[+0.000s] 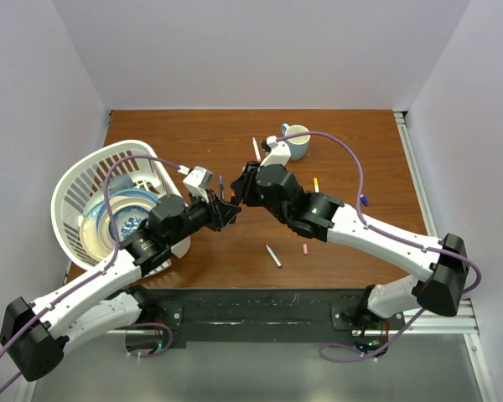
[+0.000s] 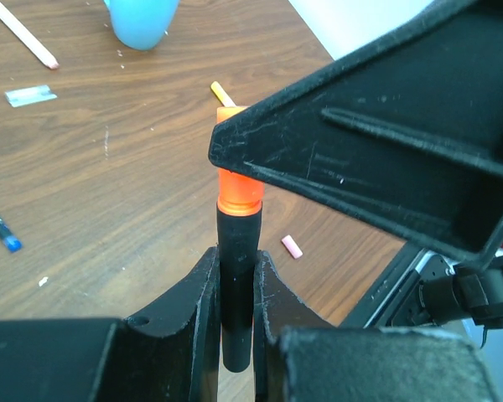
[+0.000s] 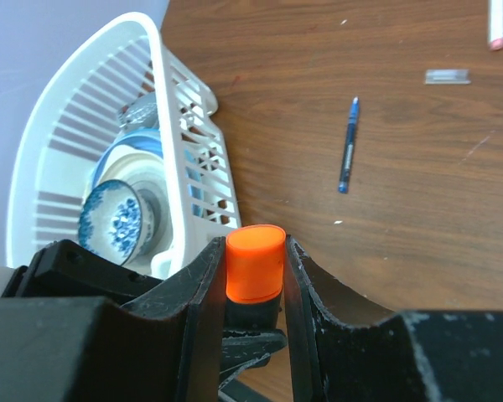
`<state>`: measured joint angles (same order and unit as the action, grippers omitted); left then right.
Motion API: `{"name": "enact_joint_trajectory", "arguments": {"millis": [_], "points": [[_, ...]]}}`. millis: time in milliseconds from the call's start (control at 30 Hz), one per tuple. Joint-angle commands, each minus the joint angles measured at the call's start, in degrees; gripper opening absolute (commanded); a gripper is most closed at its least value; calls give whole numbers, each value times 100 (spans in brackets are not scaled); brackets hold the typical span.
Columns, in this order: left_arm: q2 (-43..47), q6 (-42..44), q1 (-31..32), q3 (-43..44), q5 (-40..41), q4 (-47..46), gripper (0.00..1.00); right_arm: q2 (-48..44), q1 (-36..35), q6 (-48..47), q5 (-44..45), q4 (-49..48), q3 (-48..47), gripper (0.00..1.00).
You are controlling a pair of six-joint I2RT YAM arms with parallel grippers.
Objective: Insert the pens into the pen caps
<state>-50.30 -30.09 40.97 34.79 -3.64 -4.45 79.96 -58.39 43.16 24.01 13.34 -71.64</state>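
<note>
Left jaws: set narrow and clamped on the black barrel of the highlighter (image 2: 237,285), with its tail end showing below the fingers.
Long axis: the barrel stands roughly upright, crosswise to these jaws, orange end up, and is carried clear above the tabletop (image 1: 360,159).
Junction: the orange cap (image 3: 255,264) is met end-on at the barrel's orange end, on the same line. Whether it is fully seated cannot be told.
Right jaws: part closed, pressed on the orange cap from both sides.
Nearer arm: neither; the two are met tip to tip over the middle of the tabletop. A straight push along the shared axis is judged to be what is called for.
Surface: brown wood grain, flat.
Loose items: a purple-blue pen (image 1: 221,181) lies near the junction. A white pen (image 1: 256,148), grey pen (image 1: 273,256), pink cap (image 1: 304,249) and blue cap (image 1: 365,201) are scattered well apart.
Room: a white basket (image 1: 71,180) sits beside the left arm and a mug (image 1: 298,141) stands behind the right wrist. Plain walls close three sides.
</note>
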Motion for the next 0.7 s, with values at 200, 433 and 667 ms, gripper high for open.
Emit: {"name": "enact_joint_trajectory", "arguments": {"millis": [200,433,667], "points": [[-445,-41,-19,555,592,-258,0,274,-919,369,1352,1188,-105,0],[-551,3,-19,582,777,-407,0,414,-999,658,1167,1451,-254,10],[-296,170,-19,380,549,-583,0,38,-1008,633,1097,1004,-114,31]]}}
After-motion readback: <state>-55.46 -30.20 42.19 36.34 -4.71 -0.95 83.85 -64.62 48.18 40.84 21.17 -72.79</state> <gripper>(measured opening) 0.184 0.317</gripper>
